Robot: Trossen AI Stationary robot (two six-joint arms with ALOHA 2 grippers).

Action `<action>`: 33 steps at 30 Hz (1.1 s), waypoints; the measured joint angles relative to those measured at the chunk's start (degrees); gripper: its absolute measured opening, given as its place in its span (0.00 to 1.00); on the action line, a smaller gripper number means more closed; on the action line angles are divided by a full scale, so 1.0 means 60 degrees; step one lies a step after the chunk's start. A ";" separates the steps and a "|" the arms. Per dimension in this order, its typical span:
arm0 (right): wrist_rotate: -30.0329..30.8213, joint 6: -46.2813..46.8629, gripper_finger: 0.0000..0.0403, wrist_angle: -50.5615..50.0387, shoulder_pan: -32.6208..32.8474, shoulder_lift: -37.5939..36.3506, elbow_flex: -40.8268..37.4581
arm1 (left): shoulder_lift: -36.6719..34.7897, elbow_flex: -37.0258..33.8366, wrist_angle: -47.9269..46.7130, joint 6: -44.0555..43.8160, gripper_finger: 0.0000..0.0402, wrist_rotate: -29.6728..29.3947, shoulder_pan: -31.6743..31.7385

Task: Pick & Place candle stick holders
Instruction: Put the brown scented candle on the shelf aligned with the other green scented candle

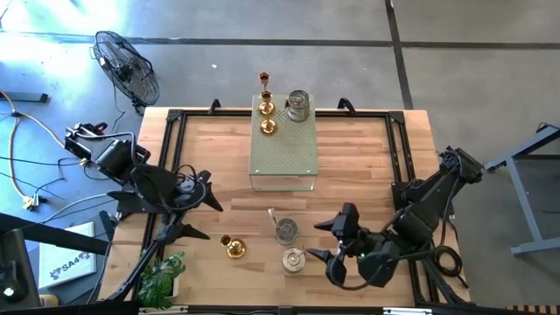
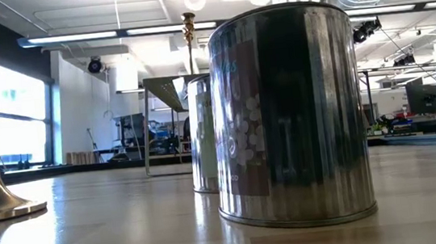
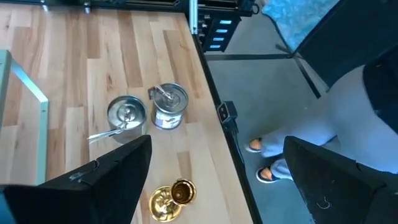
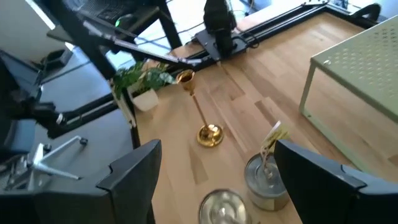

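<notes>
Three candle stick holders and three tin cans, half on the green box, half on the bare table; both my grippers wide apart and empty.

On the pale green perforated box [image 1: 283, 150] at the table's far middle stand two gold holders [image 1: 266, 106] and one silver tin can. On the near part of the table [image 1: 367, 157]: a third gold holder [image 1: 233, 247], upright by itself, and two silver tin cans standing close together just to its right. My left gripper [image 1: 207, 210] hangs over the table's left side, fingers spread, holding nothing, near the lone gold one. My right gripper [image 1: 325, 241] hovers just right of the silver pair, fingers likewise spread, empty. A small potted plant [image 1: 162, 278] sits at the near left corner.
</notes>
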 joint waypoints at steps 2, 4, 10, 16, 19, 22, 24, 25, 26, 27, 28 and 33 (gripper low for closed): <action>0.0003 -0.0021 0.76 0.0066 -0.0134 -0.0028 0.0000 | 0.0007 0.0000 0.0001 0.0000 0.89 -0.0040 0.0000; 0.0012 -0.0055 0.76 0.0090 -0.0296 -0.0036 0.0000 | -0.0003 0.0000 0.0004 0.0000 0.89 -0.0017 0.0000; -0.0352 0.0155 0.76 0.0016 -0.0698 -0.0036 0.0000 | -0.0004 0.0000 0.0004 0.0000 0.89 0.0036 -0.0003; 0.0089 -0.0115 0.76 -0.0248 -0.0664 -0.0079 0.0000 | -0.0004 0.0000 0.0004 0.0000 0.89 0.0036 0.0000; 0.0088 0.0168 0.76 -0.1087 -0.0663 -0.0165 0.0000 | -0.0004 0.0000 0.0008 0.0000 0.89 0.0036 0.0000; 0.0080 0.0621 0.77 -0.1512 -0.0672 -0.0293 0.0000 | -0.0004 0.0000 0.0011 0.0000 0.89 0.0033 0.0000; -0.0237 0.0291 0.78 -0.1172 -0.0764 -0.0391 0.0000 | -0.0004 0.0000 0.0000 0.0000 0.89 0.0034 0.0000; -0.0499 0.0068 0.80 -0.1121 -0.0853 -0.0425 0.0000 | -0.0004 0.0000 0.0009 0.0000 0.89 0.0035 0.0000; -0.0811 -0.0001 0.82 -0.1113 -0.0961 -0.0450 0.0000 | -0.0004 0.0000 0.0017 0.0000 0.89 0.0033 0.0000; -0.1168 0.0021 0.85 -0.1119 -0.1076 -0.0467 0.0000 | -0.0004 0.0000 0.0010 0.0000 0.89 0.0033 0.0000; -0.1462 0.0095 0.89 -0.1151 -0.1199 -0.0474 0.0000 | -0.0004 0.0000 0.0008 0.0000 0.89 0.0033 0.0000; -0.2090 -0.0061 0.97 -0.0895 -0.1553 -0.0481 0.0000 | -0.0004 0.0000 0.0008 0.0000 0.89 0.0033 0.0000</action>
